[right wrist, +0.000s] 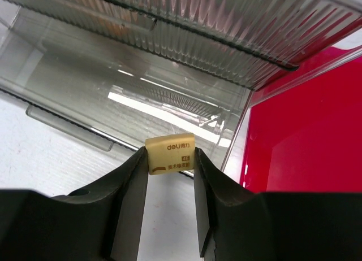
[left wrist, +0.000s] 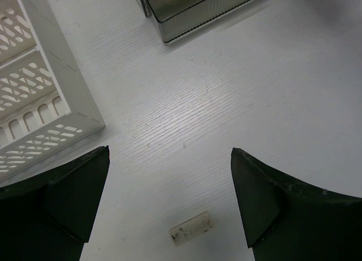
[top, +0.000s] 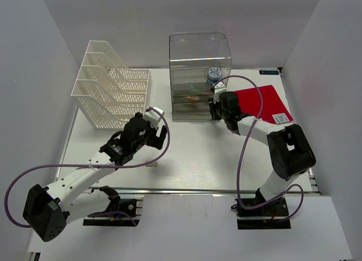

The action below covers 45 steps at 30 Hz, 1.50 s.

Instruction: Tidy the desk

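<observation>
The white desk (top: pixel 198 153) holds a clear plastic drawer box (top: pixel 198 74) at the back centre. My right gripper (top: pixel 215 107) is at the box's lower front right corner. In the right wrist view it (right wrist: pixel 169 159) is shut on a cream eraser with printed lettering (right wrist: pixel 170 149), held just in front of a clear drawer (right wrist: pixel 141 97). My left gripper (top: pixel 151 130) is open and empty above the desk's middle left. In the left wrist view it (left wrist: pixel 169 153) hovers over a small white eraser (left wrist: pixel 191 227) lying flat on the desk (left wrist: pixel 226 91).
A white mesh file rack (top: pixel 110 86) stands at the back left, its corner close to my left gripper (left wrist: pixel 34 103). A red folder (top: pixel 271 103) lies flat right of the drawer box (right wrist: pixel 305 142). A blue-capped item (top: pixel 213 74) shows through the box.
</observation>
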Each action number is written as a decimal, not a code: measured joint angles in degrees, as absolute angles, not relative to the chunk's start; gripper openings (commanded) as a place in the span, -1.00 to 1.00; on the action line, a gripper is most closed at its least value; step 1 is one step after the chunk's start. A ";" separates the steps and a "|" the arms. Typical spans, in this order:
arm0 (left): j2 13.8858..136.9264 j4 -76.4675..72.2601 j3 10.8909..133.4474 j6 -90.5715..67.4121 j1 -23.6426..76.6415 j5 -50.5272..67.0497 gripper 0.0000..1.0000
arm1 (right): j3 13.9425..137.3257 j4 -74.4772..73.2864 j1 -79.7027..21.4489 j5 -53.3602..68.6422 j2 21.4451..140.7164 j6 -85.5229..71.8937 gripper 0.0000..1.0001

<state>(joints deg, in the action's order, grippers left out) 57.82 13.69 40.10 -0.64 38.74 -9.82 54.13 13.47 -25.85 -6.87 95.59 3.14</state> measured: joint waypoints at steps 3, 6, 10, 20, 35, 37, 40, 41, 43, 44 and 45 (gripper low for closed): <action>57.84 13.69 40.10 -0.64 38.74 -9.98 0.95 | 54.08 14.41 -25.85 -7.40 95.64 2.85 -0.47; 57.95 13.69 40.07 -0.64 38.74 -10.11 0.95 | 54.46 15.16 -25.82 -7.86 96.49 2.28 -0.31; 58.11 13.69 40.05 -0.64 38.74 -10.17 0.95 | 55.22 14.90 -25.71 -7.46 98.21 1.98 0.12; 58.48 13.37 39.77 0.69 38.74 -10.11 0.88 | 55.83 12.97 -25.28 -3.36 97.43 3.01 -0.21; 61.30 22.46 39.51 -26.50 39.16 -11.73 0.26 | 39.18 -2.90 -21.28 33.93 65.34 24.01 -0.12; 61.14 25.56 39.48 -34.74 39.16 -12.60 0.58 | 38.79 -5.21 -19.92 35.24 65.19 24.32 -0.05; 60.99 30.13 39.40 -48.45 39.20 -13.91 0.94 | 38.92 -6.00 -18.28 36.56 65.12 24.40 -0.02; 61.12 32.01 39.38 -53.43 39.31 -14.33 0.96 | 38.92 -6.11 -17.78 36.75 65.10 24.43 -0.02; 62.30 35.66 39.55 -61.17 39.53 -14.92 0.96 | 38.92 -6.24 -16.80 37.12 65.06 24.43 -0.02; 63.81 38.24 40.18 -65.25 39.57 -15.46 0.96 | 38.92 -6.26 -16.32 37.30 64.97 24.43 -0.02; 65.91 40.53 40.88 -68.97 39.62 -15.79 0.96 | 38.92 -6.28 -15.88 37.34 64.84 24.40 -0.02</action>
<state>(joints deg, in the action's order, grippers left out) 65.91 40.53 40.88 -68.97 39.62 -15.79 38.92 -6.28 -15.88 37.34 64.84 24.40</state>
